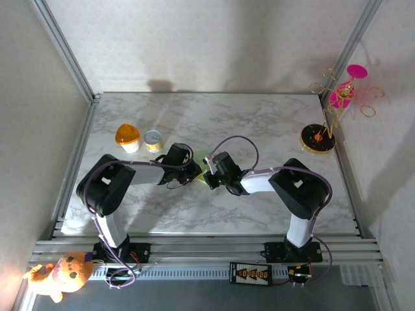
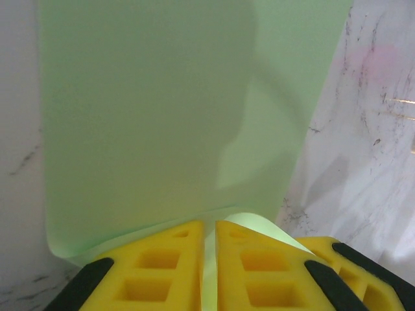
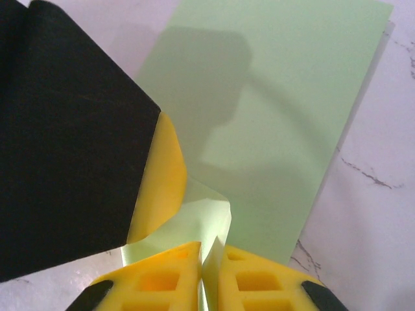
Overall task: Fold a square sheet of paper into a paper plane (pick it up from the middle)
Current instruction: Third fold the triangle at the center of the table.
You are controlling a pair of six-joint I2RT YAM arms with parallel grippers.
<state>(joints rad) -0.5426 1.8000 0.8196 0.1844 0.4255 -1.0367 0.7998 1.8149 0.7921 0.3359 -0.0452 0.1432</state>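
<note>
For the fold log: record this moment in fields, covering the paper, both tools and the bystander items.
paper: pale green, near edge lifted and curled, rest lying on table
left tool: shut on paper's near edge
right tool: shut on paper's edge, close beside left tool
stage: edge pinched by both tools at mid-table
bystanders: cup, tin, stand, all apart from paper
</note>
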